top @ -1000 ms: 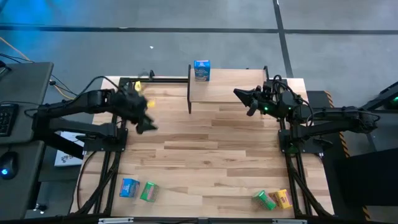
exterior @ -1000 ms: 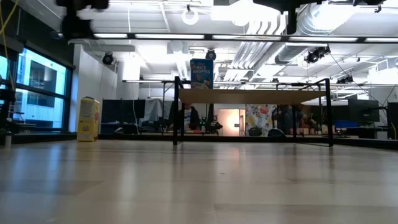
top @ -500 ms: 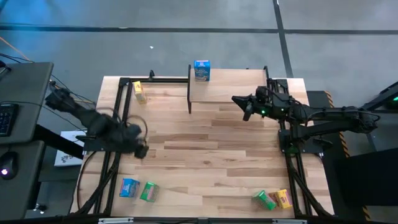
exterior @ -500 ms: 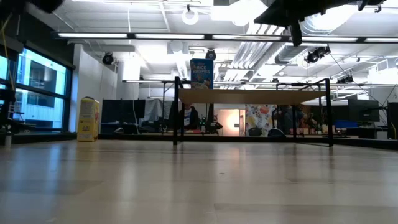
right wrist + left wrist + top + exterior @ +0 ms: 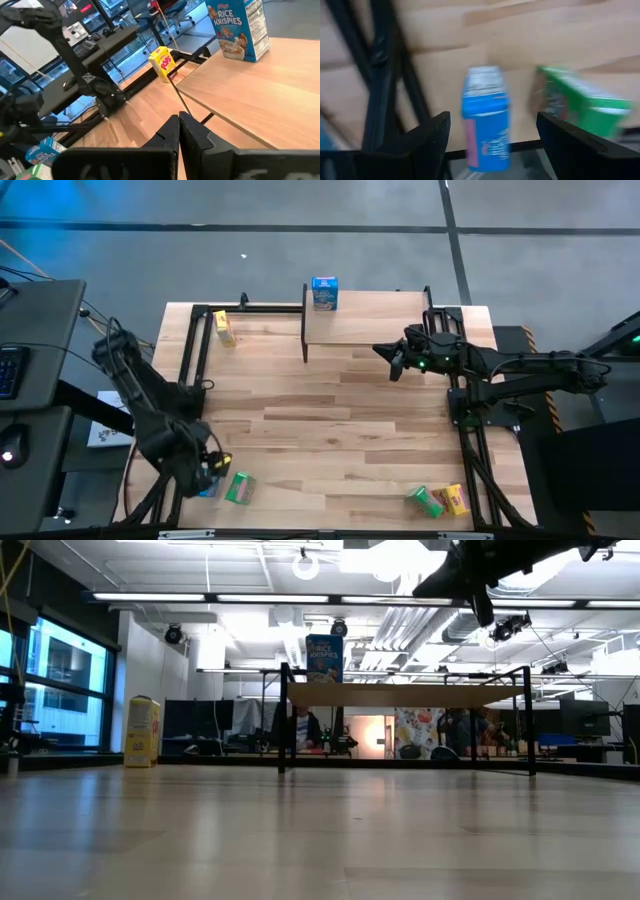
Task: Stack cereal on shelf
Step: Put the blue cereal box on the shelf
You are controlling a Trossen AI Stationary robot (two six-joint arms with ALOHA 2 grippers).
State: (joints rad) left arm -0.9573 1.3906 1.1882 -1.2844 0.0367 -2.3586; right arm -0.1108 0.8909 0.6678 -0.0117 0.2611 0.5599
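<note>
A blue cereal box (image 5: 324, 293) stands upright on the far left corner of the shelf (image 5: 370, 325). A yellow box (image 5: 224, 327) stands on the table left of the shelf. At the near left corner lie another blue box (image 5: 485, 117) and a green box (image 5: 575, 102). My left gripper (image 5: 207, 468) hangs open above that blue box, pointing down, one finger on either side of it and clear of it. My right gripper (image 5: 179, 122) is shut and empty, hovering off the shelf's near right corner.
A green box (image 5: 424, 500) and a yellow box (image 5: 456, 499) lie at the table's near right corner. Black frame rails (image 5: 196, 350) run along the table's left and right sides. The middle of the tabletop (image 5: 330, 420) is bare wood.
My left gripper has swung from beside the shelf's left end toward the table's near edge, sinking a little and rolling about its own axis. It now hangs over the blue box at the near left corner, still open. My right gripper has tipped downward slightly.
</note>
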